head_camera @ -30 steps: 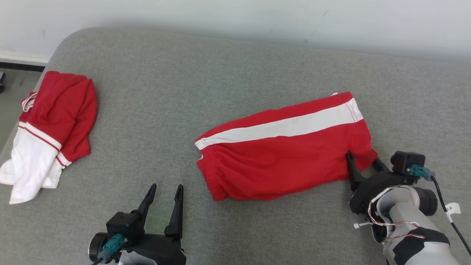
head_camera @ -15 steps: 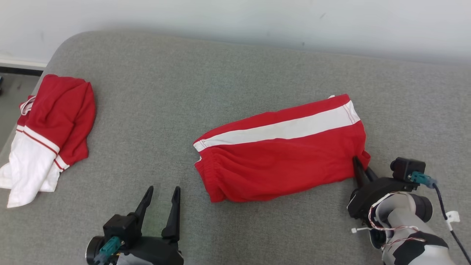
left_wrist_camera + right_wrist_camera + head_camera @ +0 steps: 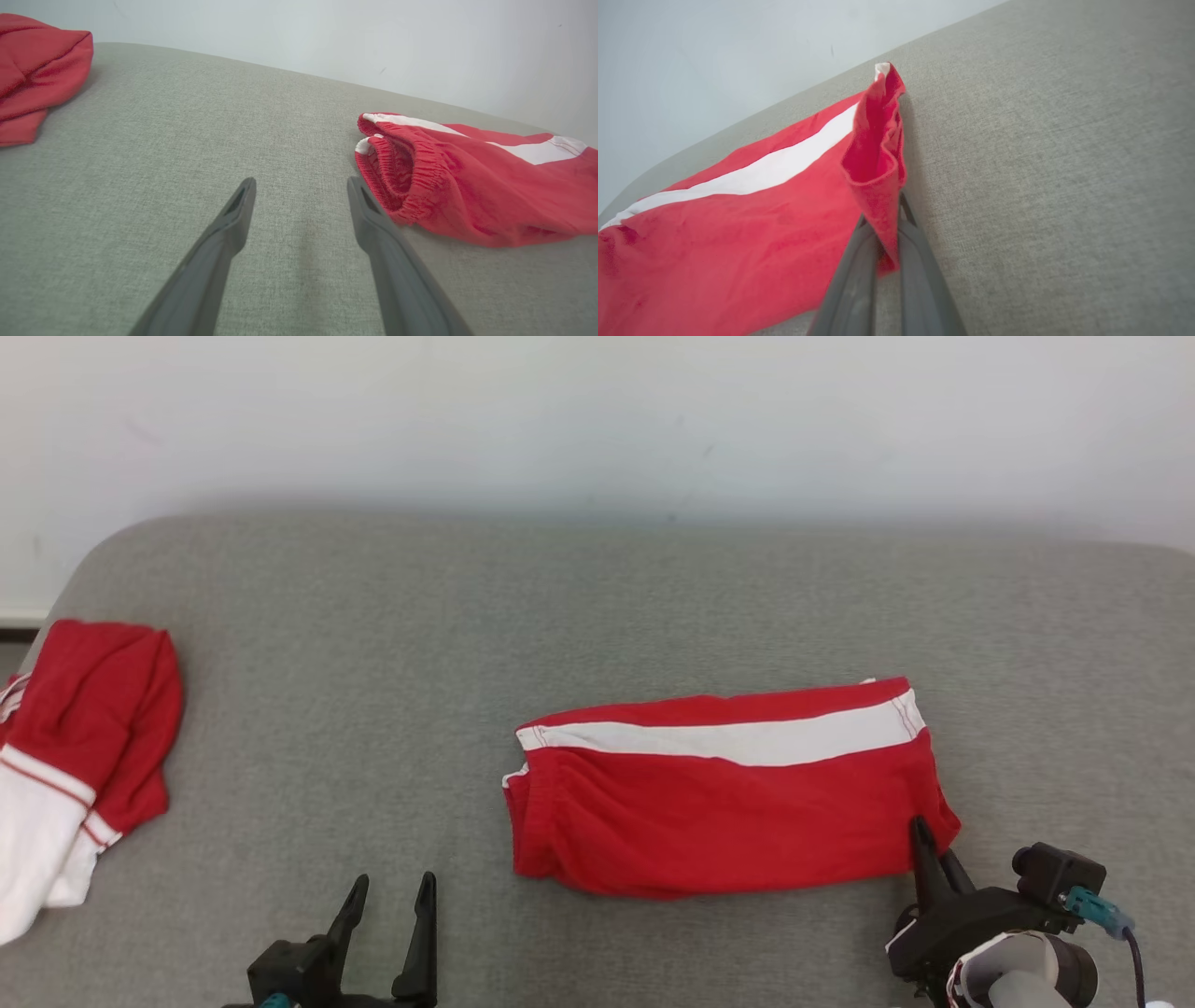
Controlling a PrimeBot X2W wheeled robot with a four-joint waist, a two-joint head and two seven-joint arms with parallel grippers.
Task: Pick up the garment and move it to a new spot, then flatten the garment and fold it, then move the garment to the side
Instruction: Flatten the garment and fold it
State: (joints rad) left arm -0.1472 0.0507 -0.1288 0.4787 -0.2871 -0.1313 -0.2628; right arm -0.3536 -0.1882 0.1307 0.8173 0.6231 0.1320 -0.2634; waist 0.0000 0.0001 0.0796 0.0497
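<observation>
The garment (image 3: 728, 793) is a pair of red shorts with a white side stripe, folded into a long band on the grey surface. My right gripper (image 3: 934, 845) is shut on its near right corner, and the right wrist view shows that red corner (image 3: 882, 186) pinched between the two fingers and lifted a little. The elastic waistband end (image 3: 397, 182) lies at the left of the band. My left gripper (image 3: 390, 896) stands open over bare fabric, to the left of the waistband, with nothing between its fingers (image 3: 233, 224).
A second red and white garment (image 3: 75, 747) lies crumpled at the far left edge of the grey cushioned surface (image 3: 373, 663). A pale wall (image 3: 597, 420) runs behind. Bare grey fabric lies between the two garments and right of the shorts.
My right gripper has shut on the shorts' near right corner. The head camera has tilted, so the whole scene sits lower in the picture. The left gripper stays open.
</observation>
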